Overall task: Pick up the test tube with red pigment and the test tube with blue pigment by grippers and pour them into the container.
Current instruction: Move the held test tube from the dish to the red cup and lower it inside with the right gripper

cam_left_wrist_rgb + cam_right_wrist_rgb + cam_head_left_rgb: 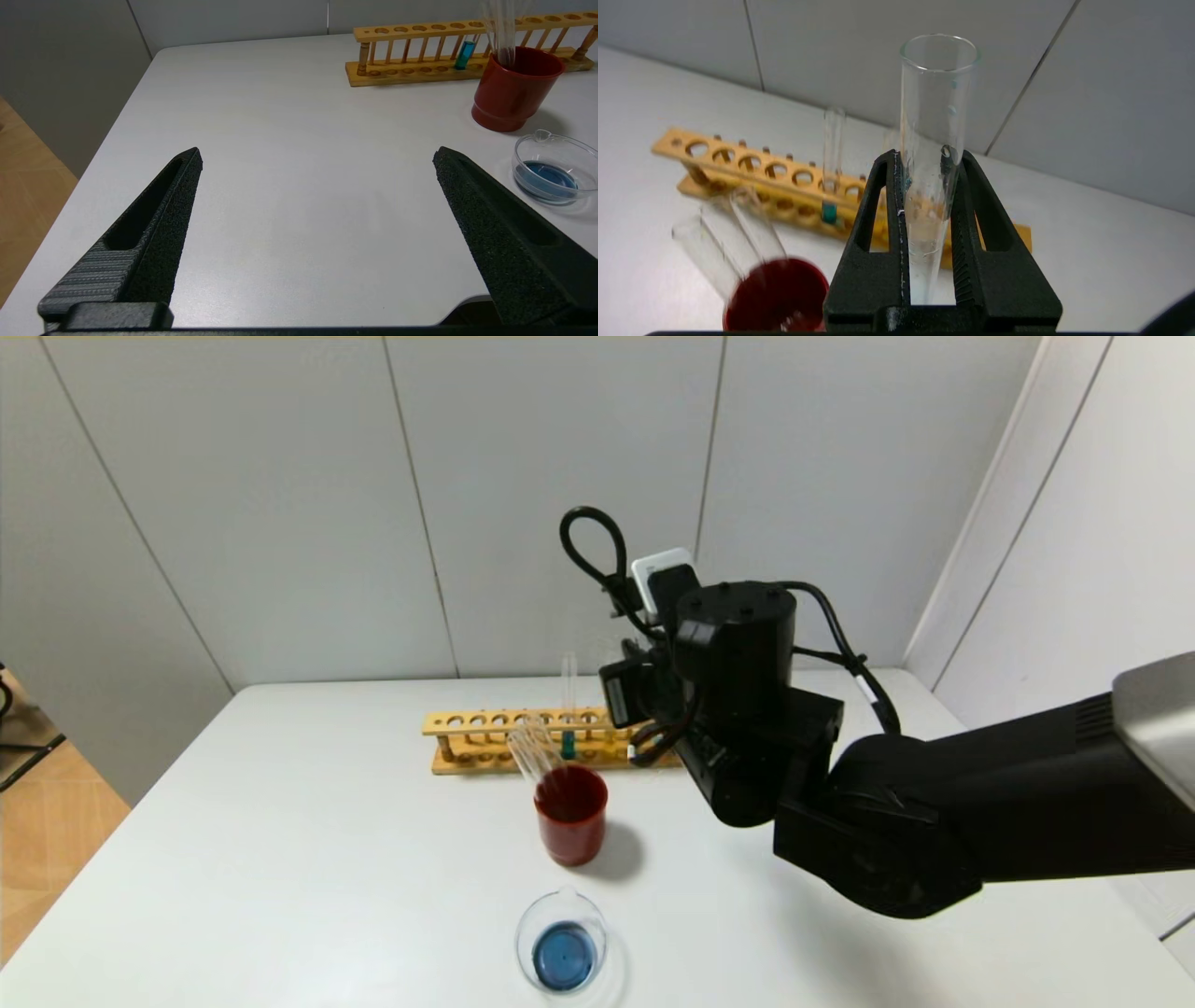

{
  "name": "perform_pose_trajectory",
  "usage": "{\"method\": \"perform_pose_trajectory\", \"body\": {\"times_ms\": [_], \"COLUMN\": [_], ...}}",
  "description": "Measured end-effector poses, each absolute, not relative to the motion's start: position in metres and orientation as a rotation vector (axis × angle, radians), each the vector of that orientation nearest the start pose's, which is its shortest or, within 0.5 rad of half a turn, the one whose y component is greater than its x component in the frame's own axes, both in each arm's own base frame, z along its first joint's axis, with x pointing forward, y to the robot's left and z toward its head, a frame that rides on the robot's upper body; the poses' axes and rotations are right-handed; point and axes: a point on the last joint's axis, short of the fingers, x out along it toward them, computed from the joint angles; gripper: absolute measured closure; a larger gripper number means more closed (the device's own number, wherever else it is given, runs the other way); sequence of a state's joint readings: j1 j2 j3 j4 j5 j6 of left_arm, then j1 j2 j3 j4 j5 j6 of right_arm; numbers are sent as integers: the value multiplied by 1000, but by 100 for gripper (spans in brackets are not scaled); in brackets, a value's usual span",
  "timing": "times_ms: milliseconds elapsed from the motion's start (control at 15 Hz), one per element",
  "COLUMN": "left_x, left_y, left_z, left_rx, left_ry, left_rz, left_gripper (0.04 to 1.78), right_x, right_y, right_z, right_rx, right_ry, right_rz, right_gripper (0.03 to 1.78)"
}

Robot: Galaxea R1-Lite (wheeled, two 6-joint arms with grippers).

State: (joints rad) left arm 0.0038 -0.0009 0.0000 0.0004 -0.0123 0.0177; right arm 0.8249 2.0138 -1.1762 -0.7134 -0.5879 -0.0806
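Observation:
My right gripper (924,156) is shut on a clear glass test tube (936,93), held upright above the right part of the wooden rack (485,723). The tube has droplets and a small teal smear inside; its bottom is hidden. A test tube with a teal-blue bottom (568,744) stands in the rack, and also shows in the left wrist view (465,55) and the right wrist view (829,212). No orange-red tube is in view. The container (562,943) holds blue liquid near the table's front. My left gripper (317,156) is open and empty over bare table.
A dark-red cup (571,812) with several empty clear tubes leaning in it stands between the rack and the container. My right arm (738,709) hides the rack's right end. The white table (327,859) meets grey wall panels at the back.

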Motion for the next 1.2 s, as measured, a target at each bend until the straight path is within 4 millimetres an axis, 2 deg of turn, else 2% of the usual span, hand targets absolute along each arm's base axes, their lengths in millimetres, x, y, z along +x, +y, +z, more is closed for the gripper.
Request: {"method": "perform_pose_trajectory", "body": {"times_ms": [333,667,933,1200], "left_x": [-23,-23,-23,-23], "left_y": [0,0,0,0], "left_z": [75,75,75,75], "left_rx": [18,17,17,17], "left_ry": [0,0,0,0], "left_rz": [-8,-8,-8,-9], "left_gripper": [7,7,7,7], "right_x": [304,309,302,291], "right_y": [306,314,328,344], "right_z": [169,156,143,138], "right_rx": [-87,-21,-25,-27], "right_ry": [72,109,130,134], "right_rz": [240,255,287,328], "right_gripper": [147,147,147,147]}}
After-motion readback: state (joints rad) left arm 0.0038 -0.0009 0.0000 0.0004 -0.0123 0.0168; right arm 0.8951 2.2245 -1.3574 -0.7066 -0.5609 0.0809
